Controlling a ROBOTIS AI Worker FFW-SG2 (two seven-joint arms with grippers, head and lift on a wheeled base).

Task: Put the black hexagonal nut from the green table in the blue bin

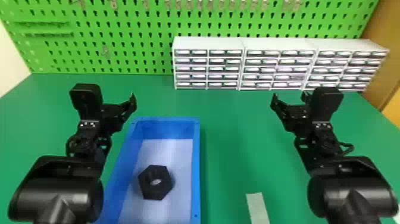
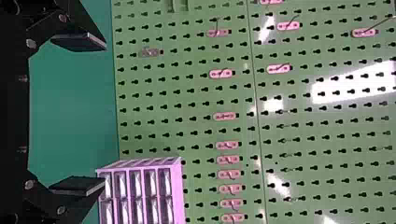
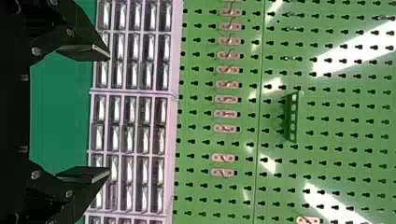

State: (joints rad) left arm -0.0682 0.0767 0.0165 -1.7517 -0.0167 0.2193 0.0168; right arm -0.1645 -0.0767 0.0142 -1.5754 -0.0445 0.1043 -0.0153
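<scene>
"Where's the black hexagonal nut (image 1: 155,182)?"

"In the blue bin (image 1: 195,155), nearer its left edge than its right."

"And beyond?"

"Left gripper (image 1: 119,111) near the far left corner, right gripper (image 1: 290,98) well off the right edge, both spread wide."

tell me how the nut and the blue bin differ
Colour: the nut is black, while the bin has blue walls and a pale floor.
Shape: the nut is a six-sided block with a round hole, the bin a long, open-topped box.
Size: the nut is much smaller than the bin.
Place: the nut lies inside the bin; the bin sits on the green table.
</scene>
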